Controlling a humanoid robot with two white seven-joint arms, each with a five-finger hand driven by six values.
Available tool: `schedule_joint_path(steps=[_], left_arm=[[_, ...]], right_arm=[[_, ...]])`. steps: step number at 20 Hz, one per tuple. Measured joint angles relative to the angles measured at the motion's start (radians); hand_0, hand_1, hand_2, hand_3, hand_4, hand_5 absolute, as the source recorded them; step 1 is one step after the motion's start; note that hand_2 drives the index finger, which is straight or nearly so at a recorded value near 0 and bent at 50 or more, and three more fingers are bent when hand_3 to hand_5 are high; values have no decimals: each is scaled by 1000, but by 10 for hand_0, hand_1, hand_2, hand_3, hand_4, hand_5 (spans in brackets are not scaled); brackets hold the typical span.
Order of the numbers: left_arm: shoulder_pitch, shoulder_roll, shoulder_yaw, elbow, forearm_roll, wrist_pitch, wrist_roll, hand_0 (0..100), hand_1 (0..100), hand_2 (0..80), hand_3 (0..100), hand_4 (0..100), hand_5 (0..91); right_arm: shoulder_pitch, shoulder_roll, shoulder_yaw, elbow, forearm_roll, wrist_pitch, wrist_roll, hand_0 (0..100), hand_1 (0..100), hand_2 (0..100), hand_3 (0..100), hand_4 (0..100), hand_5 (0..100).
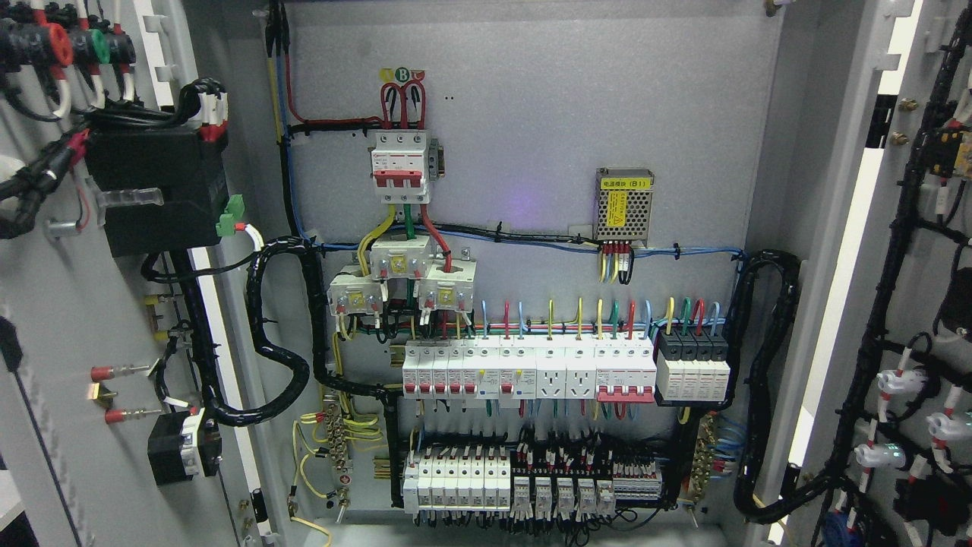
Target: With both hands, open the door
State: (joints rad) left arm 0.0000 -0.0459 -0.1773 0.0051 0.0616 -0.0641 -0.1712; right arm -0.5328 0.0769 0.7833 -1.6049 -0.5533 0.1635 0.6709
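Both doors [76, 304] wide open (wiring exposed)

Cabinet interior: wired backplate w/ breakers, PSU, terminals.

Top centre: 3-pole main breaker [400, 167] w/ red toggles, red leads arching above it. Just below it, 3 white current transformers [402, 281] in a cluster, yellow/green/red wires passing through. Right of the breaker, well apart: mesh-cased power supply [624, 205] w/ yellow label. Mid row: white breaker strip [528, 370], incl. 2 sockets; black-topped surge module [692, 368] at its right end. Bottom row: more breakers & relays [524, 486]. Black corrugated conduit [285, 327] loops at left; another [767, 380] at right.
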Motion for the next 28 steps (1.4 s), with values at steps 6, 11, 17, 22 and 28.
schedule_joint_path(steps=[6, 11, 17, 22, 28], left_arm=[[0, 0, 0, -2, -1, 0, 0, 0, 0, 0, 0, 0, 0], [0, -1, 0, -3, -1, 0, 0, 0, 0, 0, 0, 0, 0], [0, -1, 0, -4, -1, 0, 0, 0, 0, 0, 0, 0, 0], [0, -1, 0, -4, -1, -1, 0, 0, 0, 0, 0, 0, 0], [0, -1, 1, -5, 1, -1, 0, 0, 0, 0, 0, 0, 0]], right_arm=[[-15, 24, 6, 16, 22, 14, 0, 383, 0, 0, 0, 0, 0], [-32, 40, 9, 28, 29, 22, 0, 383, 0, 0, 0, 0, 0], [-41, 51, 10, 39, 31, 24, 0, 384, 0, 0, 0, 0, 0], [-38, 54, 2, 44, 31, 24, 0, 384, 0, 0, 0, 0, 0], [-12, 49, -29, 48, 30, 14, -6, 383, 0, 0, 0, 0, 0]])
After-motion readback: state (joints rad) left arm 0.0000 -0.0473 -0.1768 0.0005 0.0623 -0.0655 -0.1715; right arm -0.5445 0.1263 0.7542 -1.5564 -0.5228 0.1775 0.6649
